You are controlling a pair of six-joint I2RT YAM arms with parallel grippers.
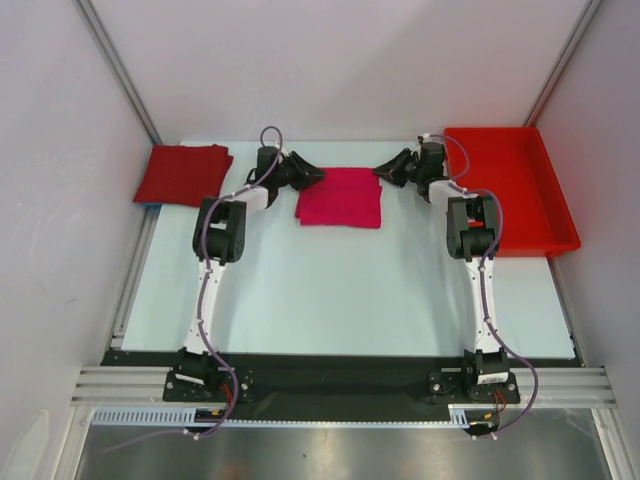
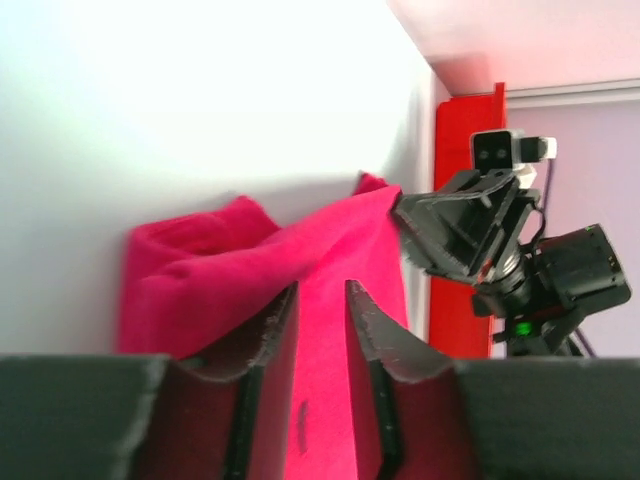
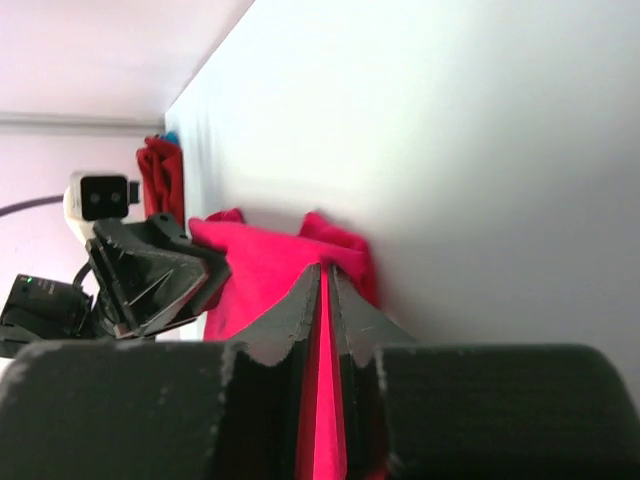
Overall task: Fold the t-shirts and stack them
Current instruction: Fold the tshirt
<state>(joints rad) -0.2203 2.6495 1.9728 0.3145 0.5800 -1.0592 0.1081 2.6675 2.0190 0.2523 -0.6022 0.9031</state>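
The bright magenta t-shirt (image 1: pixel 340 198) lies folded into a small rectangle at the far middle of the table. My left gripper (image 1: pixel 315 176) is at its far left corner; in the left wrist view (image 2: pixel 320 295) the jaws stand a little apart with pink cloth (image 2: pixel 330 250) showing in the gap. My right gripper (image 1: pixel 383 170) is at the far right corner; in the right wrist view (image 3: pixel 326 275) it is shut on a thin edge of the magenta cloth (image 3: pixel 260 265). The darker crimson t-shirt (image 1: pixel 183 173) lies folded at the far left.
A rigid red plastic tray (image 1: pixel 520 190) stands at the far right, just behind the right arm; its wall shows in the left wrist view (image 2: pixel 465 200). White walls close in the back and both sides. A blue item peeks from under the crimson shirt's near left edge (image 1: pixel 148 204).
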